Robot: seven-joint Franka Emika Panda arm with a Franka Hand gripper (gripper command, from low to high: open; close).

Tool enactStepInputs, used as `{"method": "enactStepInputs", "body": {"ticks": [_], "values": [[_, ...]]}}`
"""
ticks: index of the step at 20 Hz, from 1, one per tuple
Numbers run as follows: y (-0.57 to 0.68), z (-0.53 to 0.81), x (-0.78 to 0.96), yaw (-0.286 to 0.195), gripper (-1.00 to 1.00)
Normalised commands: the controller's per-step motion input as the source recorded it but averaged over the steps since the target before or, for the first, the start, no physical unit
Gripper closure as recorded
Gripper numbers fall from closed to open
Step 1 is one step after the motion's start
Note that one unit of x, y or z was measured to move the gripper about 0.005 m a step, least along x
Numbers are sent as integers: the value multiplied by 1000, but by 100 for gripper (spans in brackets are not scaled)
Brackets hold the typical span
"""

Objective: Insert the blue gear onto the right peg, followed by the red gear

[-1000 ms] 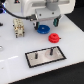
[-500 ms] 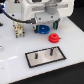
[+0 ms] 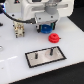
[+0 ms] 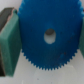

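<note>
- Exterior view: one blue gear (image 3: 46, 27), one red gear (image 3: 53, 37) and two pegs, the right peg (image 3: 50, 50) among them, standing on one grey plate (image 3: 46, 56).
- All sit on a white table (image 3: 15, 55); the red gear lies between gripper and plate.
- Gripper (image 3: 46, 26) hangs above the table, blue gear at its fingers.
- Wrist view: one blue gear (image 4: 50, 35) fills the frame, centre hole visible, clamped between green finger pads (image 4: 9, 42); gripper (image 4: 49, 40) grasps its toothed rim.

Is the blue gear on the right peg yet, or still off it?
Off it. The blue gear sits between the tool's fingers, apart from the plate; the right peg stands bare.
</note>
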Motion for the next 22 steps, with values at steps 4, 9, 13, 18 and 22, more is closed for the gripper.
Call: {"method": "enactStepInputs", "body": {"ticks": [4, 9, 13, 18, 22], "values": [[1, 235, 66, 0, 100], [-58, 561, 468, 0, 100], [-154, 535, 667, 0, 100], [-143, 521, 726, 0, 100], [-143, 497, 783, 0, 100]]}}
